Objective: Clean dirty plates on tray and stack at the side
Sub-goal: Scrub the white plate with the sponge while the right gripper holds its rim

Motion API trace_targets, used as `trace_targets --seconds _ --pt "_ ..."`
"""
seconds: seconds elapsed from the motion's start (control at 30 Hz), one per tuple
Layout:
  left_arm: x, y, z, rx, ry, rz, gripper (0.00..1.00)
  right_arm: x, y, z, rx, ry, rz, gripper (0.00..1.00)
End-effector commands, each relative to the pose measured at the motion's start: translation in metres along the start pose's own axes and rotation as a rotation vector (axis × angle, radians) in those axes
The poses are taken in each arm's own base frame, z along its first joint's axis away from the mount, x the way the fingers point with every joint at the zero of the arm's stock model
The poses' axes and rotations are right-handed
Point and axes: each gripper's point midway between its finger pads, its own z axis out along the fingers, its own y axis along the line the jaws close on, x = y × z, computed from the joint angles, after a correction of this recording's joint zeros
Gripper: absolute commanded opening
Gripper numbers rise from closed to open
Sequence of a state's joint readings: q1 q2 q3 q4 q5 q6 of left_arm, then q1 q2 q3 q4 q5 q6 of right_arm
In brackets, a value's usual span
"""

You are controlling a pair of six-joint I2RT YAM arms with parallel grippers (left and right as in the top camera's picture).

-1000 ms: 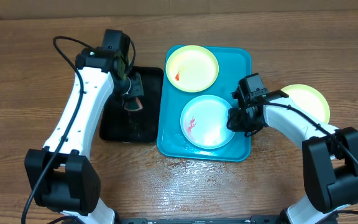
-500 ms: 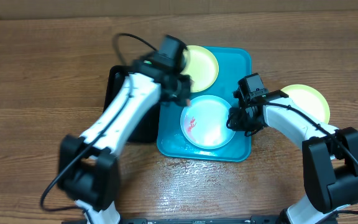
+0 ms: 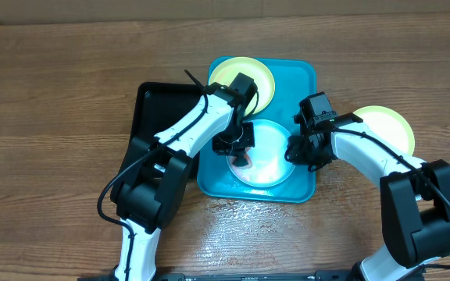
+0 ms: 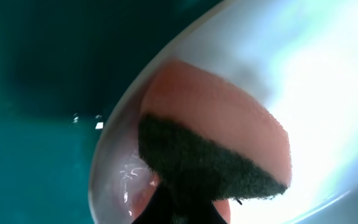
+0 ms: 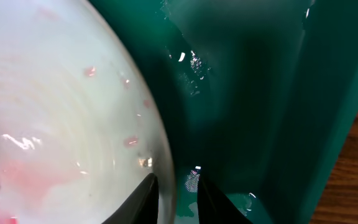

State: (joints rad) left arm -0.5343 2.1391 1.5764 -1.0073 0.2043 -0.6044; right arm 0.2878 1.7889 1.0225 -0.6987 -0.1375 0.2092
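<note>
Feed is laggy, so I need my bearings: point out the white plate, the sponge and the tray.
white plate [image 3: 274, 165], overhead view, bare right part of its face.
sponge [image 4: 222, 121], left wrist view, its orange face.
tray [image 3: 303, 74], overhead view, bare floor by its upper right corner.

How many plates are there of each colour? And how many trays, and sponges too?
yellow plates: 2
white plate: 1
blue tray: 1
black tray: 1
sponge: 1
Total: 6
</note>
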Motion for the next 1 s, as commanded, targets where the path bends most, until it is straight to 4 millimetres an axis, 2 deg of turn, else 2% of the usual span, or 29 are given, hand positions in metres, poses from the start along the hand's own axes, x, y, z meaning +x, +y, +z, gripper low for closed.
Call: trace_targets --seconds 0.0,0.13,0.23,0.4,0.53,0.6,0.8,0.97 --pt "-0.010 0.026 0.003 -0.127 -0.036 -0.050 0.04 0.004 -0.007 0.003 0.036 0.011 0.006 0.24" --pt "-0.022 0.048 -0.011 -0.269 -0.105 -0.014 0.04 0.004 -0.007 0.003 0.036 0.011 0.006 0.23" --pt "-0.028 0.041 -0.010 -0.250 -0.121 0.073 0.04 0.004 -0.007 0.003 0.036 0.011 0.006 0.24" --pt "-0.021 -0.002 0.002 -0.025 -0.057 0.144 0.04 0.004 -0.007 0.003 0.036 0.011 0.006 0.23" --pt "-0.008 -0.056 0.006 0.276 0.042 0.167 0.04 0.004 -0.007 0.003 0.036 0.011 0.006 0.23" --pt "-0.001 -0.075 0.012 0.371 0.092 0.168 0.04 0.004 -0.007 0.003 0.036 0.011 0.006 0.23" --pt "0.015 -0.103 0.024 0.484 0.165 0.205 0.04 0.004 -0.007 0.003 0.036 0.011 0.006 0.23" --pt "0.016 -0.107 0.025 0.487 0.159 0.224 0.04 0.004 -0.007 0.003 0.032 0.012 0.006 0.23"
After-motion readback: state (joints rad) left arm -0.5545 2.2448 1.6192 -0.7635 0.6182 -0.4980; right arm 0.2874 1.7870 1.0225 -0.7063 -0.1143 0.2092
